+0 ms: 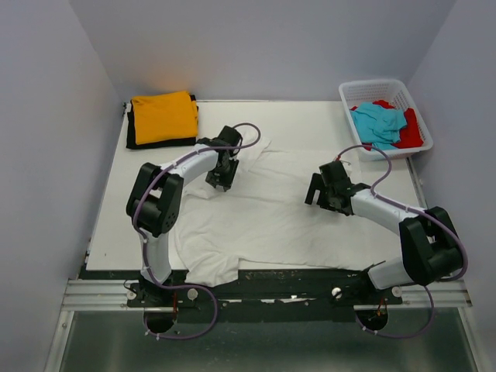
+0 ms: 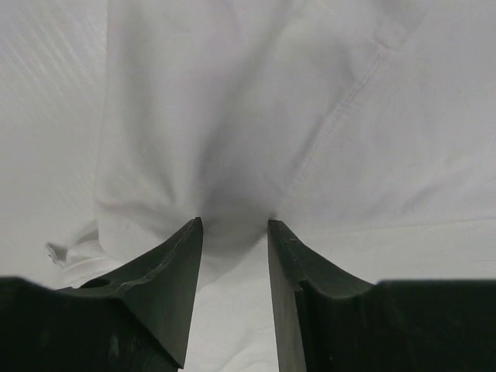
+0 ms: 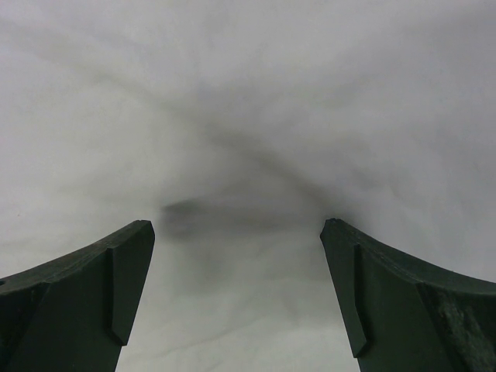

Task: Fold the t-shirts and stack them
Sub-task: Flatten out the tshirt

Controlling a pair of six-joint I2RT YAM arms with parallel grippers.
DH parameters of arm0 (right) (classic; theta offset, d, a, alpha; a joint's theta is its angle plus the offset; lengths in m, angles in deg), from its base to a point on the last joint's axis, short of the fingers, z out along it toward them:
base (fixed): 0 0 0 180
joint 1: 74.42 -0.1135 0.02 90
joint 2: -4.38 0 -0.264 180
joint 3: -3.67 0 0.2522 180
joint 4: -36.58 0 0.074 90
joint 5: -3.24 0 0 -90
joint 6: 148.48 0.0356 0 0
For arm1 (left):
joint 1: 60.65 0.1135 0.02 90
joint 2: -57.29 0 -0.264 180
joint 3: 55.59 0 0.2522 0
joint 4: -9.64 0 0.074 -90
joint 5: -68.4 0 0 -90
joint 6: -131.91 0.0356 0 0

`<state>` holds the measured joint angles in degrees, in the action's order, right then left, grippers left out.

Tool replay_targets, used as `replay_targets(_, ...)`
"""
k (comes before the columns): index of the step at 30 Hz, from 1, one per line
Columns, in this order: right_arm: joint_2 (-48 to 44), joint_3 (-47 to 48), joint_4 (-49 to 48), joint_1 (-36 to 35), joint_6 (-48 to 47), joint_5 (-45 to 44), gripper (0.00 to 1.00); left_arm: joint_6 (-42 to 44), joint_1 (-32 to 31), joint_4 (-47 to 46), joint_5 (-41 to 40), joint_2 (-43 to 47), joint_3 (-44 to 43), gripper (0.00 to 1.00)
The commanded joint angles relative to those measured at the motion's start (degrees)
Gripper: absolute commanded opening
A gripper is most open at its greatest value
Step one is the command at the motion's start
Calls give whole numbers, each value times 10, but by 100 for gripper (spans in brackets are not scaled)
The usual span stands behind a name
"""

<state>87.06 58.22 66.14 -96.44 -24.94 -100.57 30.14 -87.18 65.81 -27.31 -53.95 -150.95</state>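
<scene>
Orange shirt stacked on black shirt, so two done. White shirt unfolded on worktop; turquoise shirt, red shirt in basket. Left fingers slightly apart, right fingers wide, nothing gripped.

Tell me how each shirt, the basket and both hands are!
white t-shirt: spread out, wrinkled, unfolded.
black t-shirt: folded, bottom of the pile.
orange t-shirt: folded, on top of it.
basket: upright.
turquoise t-shirt: crumpled in the basket.
red t-shirt: crumpled in the basket.
left hand: slightly open, at the white cloth.
right hand: wide open over it.
</scene>
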Motion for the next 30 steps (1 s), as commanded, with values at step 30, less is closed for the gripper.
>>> replay_targets(30, -9, -10, 77, 3, 6, -75, 100, -120, 36, -5, 24, 6, -56, 0)
